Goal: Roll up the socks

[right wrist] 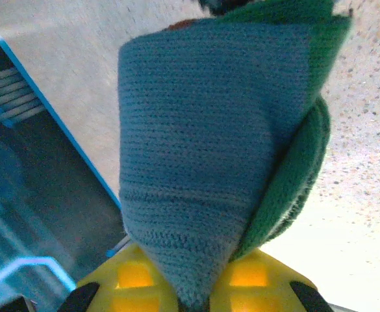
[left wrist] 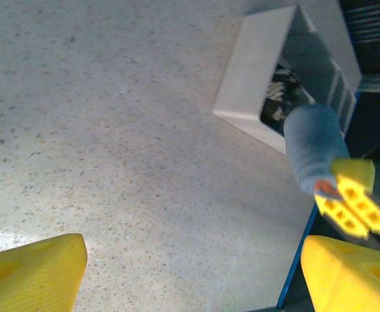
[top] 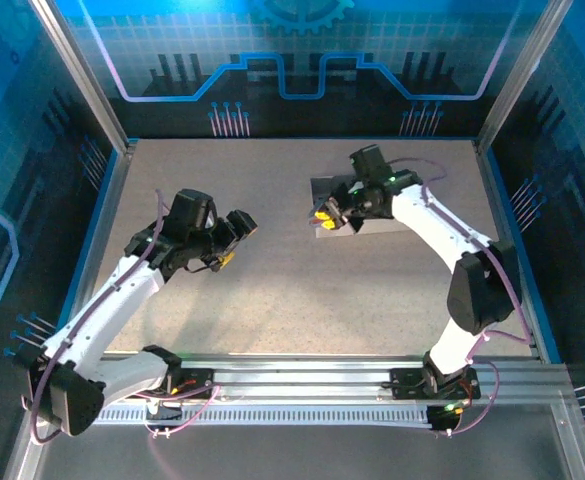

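Note:
My right gripper is shut on the blue-grey sock, a rolled bundle with its green cuff wrapped down one side. The left wrist view has that sock hanging from the right gripper's yellow fingers, just in front of the grey tray. A black sock with white marks lies inside the tray. From above, the right gripper hovers at the tray's left end. My left gripper is open over bare table, with nothing between its yellow fingers.
The grey divided tray stands at the back right of the table, partly under the right arm. A blue rim marks the table edge well away from the left gripper. Enclosure walls surround the table.

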You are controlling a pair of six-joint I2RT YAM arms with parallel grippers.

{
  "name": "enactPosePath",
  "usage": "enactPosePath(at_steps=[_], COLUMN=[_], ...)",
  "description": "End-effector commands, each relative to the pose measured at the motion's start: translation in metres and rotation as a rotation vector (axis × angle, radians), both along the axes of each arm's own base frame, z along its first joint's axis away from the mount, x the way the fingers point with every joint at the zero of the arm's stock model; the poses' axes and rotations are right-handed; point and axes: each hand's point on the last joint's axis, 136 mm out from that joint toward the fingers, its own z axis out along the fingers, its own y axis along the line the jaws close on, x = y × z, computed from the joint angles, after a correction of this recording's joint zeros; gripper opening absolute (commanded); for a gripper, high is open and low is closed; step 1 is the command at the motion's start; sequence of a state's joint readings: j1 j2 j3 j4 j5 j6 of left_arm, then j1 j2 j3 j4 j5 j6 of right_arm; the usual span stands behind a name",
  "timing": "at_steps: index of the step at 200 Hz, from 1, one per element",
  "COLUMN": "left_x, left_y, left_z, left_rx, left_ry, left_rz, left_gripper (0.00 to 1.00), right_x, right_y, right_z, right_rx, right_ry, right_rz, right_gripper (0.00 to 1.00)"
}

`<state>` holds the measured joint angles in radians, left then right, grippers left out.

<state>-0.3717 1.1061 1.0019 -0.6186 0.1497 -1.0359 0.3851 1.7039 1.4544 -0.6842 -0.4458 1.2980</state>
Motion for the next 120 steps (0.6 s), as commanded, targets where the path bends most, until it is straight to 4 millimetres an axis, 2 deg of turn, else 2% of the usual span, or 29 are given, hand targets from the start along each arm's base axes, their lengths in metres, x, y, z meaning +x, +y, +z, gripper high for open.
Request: enactPosePath(at_steps=[1, 32, 49, 78, 120], left_x=[-0.006, -0.013, -0.014, -0.013, -0.010], left_y=[0.000, -0.001, -0.001, -0.004, -0.011], left_z=[-0.004, -0.009, -0.010, -0.005, 0.013], left_rx=[0.042, 0.032, 0.029, 0.019, -0.013], left_ry=[-0.046, -0.032, -0.030, -0.041, -0.117], left_rz=[-0.053, -0.052, -0.053, -0.057, -0.080], left_gripper=[0.85, 0.84, 0.84, 0.84, 0.84], right_x=[0.012, 0.033, 0.044, 0.052, 0.057], right_y=[-0.015, -0.045, -0.054, -0.048, -0.043], right_z=[0.024, 0.025, 0.024, 0.008, -0.012], right_rx=[0.098, 0.106, 0.122, 0.176, 0.207], right_ry=[0.117, 0.186, 0.192, 0.244, 0.297], right_rz=[-0.134, -0.239, -0.264, -0.263, -0.265], right_gripper=[0.00, 0.00, 0.00, 0.00, 0.00])
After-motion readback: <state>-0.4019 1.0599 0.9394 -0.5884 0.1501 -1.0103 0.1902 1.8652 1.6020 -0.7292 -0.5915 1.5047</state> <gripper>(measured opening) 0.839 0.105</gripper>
